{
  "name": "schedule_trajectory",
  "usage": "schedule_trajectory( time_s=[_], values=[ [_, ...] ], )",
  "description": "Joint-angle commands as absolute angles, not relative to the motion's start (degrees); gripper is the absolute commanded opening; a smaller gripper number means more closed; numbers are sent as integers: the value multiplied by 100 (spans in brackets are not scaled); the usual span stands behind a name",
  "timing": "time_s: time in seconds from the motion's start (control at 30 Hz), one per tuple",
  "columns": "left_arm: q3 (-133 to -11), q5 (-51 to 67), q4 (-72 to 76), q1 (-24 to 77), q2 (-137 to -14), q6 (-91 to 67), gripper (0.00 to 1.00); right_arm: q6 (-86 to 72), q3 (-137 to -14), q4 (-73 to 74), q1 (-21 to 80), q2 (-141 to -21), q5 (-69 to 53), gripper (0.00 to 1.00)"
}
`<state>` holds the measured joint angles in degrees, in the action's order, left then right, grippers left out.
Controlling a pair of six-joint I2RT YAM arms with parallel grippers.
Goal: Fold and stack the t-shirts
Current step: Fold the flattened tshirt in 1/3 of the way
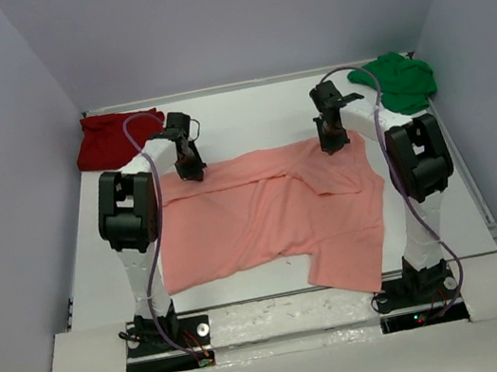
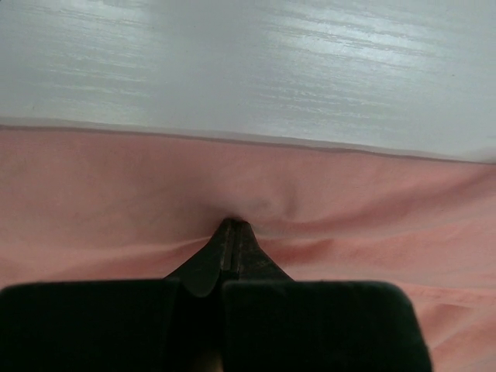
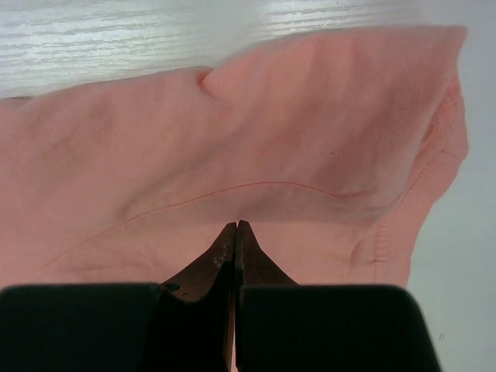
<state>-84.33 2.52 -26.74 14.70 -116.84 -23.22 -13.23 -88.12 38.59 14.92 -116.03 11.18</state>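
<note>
Left fingers (image 2: 203,270) and right fingers (image 3: 211,270) are clenching the far edge of the salmon-pink cloth t-shirt (image 1: 274,220), lying spread on the white surface (image 1: 246,114). Seemingly straightening it flat; next is calling for a slight pull toward the back.

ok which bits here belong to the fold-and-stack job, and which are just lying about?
Job: salmon-pink cloth t-shirt, spread mid-table; dark red cloth t-shirt, bunched far left; bright green cloth t-shirt, bunched far right; left pincer, right pincer, both shut on pink shirt's far edge.
Lying about: white table, purple cables.
</note>
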Motion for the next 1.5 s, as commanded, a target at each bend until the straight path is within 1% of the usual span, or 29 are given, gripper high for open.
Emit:
schedule_trajectory(
  time_s=[0.0,0.43,0.63,0.93,1.2,1.47],
  values=[
    [-8657,448,-2830,1459,-11909,-2338,0,-1204,-9017,3955,1433,-11856,993,0],
    [-9404,378,-3103,1459,-12480,-2268,0,-1090,-9571,3999,1266,-12401,1160,0],
    [-10246,176,-3339,1450,-12858,-2224,0,-976,-10080,4069,1161,-12735,1187,0],
    [-11424,176,-3682,1424,-13561,-2066,0,-756,-10871,4254,984,-13253,1072,0],
    [-12075,614,-3665,1266,-14123,-1942,0,-615,-11618,4456,818,-13649,1002,0],
    [-12867,808,-3674,1169,-14563,-1872,0,-554,-11944,4526,817,-13895,940,0]
  ],
)
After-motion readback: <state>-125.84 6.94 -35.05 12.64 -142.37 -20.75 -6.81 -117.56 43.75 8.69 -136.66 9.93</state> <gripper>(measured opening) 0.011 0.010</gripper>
